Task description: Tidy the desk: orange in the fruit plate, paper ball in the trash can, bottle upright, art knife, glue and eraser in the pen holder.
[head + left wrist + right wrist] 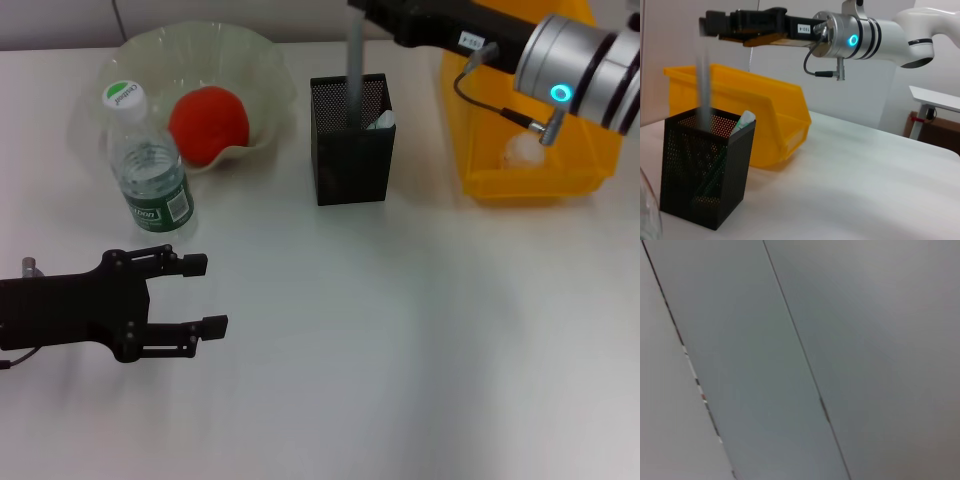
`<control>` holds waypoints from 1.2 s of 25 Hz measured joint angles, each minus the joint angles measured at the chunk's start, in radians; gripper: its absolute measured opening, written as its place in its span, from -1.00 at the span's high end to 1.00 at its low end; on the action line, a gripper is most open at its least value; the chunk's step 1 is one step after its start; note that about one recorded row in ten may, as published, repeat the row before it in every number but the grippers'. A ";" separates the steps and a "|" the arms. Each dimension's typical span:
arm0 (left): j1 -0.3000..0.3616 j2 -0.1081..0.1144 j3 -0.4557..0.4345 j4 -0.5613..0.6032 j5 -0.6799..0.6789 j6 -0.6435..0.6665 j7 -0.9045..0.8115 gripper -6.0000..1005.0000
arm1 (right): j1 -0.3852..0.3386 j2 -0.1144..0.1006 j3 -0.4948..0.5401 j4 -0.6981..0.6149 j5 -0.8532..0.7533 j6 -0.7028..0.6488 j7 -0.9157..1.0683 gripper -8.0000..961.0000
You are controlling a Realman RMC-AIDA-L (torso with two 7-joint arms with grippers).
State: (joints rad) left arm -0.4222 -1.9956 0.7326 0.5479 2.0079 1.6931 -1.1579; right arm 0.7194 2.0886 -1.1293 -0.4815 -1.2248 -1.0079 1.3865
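The orange (208, 122) lies in the pale-green fruit plate (262, 60). The bottle (150, 172) stands upright beside the plate. A white paper ball (522, 150) rests inside the yellow trash can (480, 186). My right gripper (710, 25) hovers over the black mesh pen holder (350, 150), opening to let go of the grey art knife (354, 70), which hangs down with its lower end inside the holder. A white-and-green glue tube (383, 121) leans in the holder. No eraser shows. My left gripper (205, 295) hovers open and empty over the table, in front of the bottle.
The right arm (575, 60) reaches across above the trash can, with a loose black cable under it. The white table (420, 350) lies bare in front of the pen holder and to the right. Another desk (935, 97) stands beyond the table.
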 joint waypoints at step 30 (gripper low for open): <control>0.011 0.040 -0.107 0.033 0.002 0.218 -0.022 -0.65 | -0.423 -0.080 0.180 -0.147 -0.415 -0.998 -0.234 -0.54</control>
State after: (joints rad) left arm -0.4111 -1.9559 0.6258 0.5814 2.0102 1.9113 -1.1795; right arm 0.2968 2.0091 -0.9491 -0.6282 -1.6398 -2.0064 1.1528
